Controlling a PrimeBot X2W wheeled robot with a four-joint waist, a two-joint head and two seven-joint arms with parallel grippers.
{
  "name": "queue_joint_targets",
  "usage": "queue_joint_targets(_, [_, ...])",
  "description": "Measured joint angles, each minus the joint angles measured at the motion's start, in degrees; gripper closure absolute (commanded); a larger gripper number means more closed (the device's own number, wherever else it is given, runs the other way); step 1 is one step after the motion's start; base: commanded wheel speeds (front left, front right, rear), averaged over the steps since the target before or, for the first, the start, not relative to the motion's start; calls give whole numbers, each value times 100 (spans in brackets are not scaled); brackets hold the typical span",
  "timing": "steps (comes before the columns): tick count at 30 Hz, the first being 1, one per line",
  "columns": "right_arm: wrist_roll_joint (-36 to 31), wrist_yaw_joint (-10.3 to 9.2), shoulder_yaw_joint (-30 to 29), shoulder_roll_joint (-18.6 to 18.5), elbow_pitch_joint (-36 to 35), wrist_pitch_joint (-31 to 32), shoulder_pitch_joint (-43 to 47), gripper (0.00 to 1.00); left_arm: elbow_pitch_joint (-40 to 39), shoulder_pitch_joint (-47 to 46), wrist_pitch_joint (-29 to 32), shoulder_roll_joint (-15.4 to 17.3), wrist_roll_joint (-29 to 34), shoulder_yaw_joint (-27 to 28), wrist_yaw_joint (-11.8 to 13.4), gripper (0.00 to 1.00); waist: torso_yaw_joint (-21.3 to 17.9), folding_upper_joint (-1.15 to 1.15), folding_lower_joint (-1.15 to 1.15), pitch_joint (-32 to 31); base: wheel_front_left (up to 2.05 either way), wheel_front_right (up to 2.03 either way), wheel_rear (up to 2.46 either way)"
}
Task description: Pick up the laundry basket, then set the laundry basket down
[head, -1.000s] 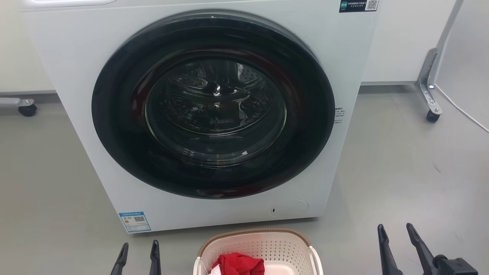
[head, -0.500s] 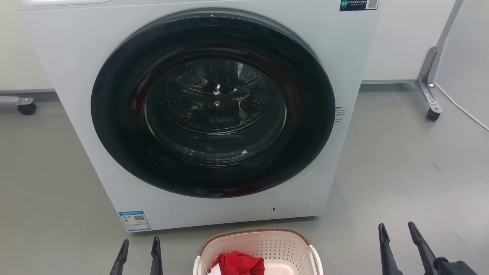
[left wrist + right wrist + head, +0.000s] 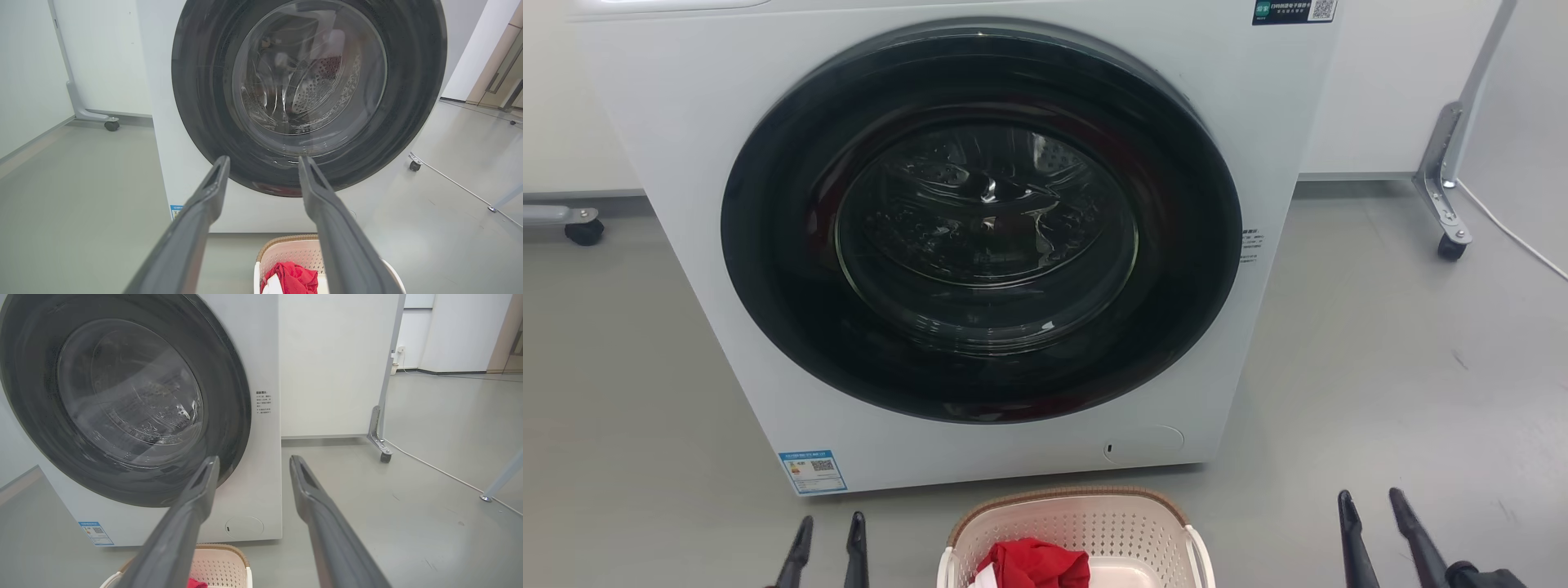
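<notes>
A: Laundry basket [image 3: 1070,523], where is it?
B: Just in front of the washer [image 3: 686,122], not yet lifted. Your left gripper [image 3: 832,518] and right gripper [image 3: 1369,493] hang there too, fingers parted and empty. Next, you probably lower both to its sides.

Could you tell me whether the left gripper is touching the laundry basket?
Apart: in the head view, bare grey floor shows between the left gripper and the laundry basket.

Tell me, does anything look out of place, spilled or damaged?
Nothing stands out. The laundry basket stands upright before the shut washing machine, red cloth inside; the left gripper and right gripper are open.
</notes>
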Motion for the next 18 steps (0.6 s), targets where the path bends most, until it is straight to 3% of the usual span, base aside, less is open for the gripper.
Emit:
queue_joint_targets(9, [134,37,10,149,352,67,140,100,354,109,45,-20,-147,29,-31,100,2,0,0,13,0,0,0])
queue_joint_targets(18, [923,169,-222,234,471,299,51,100,438,53,253,-69,-903,221,-167,100,8,0,0,71,0,0,0])
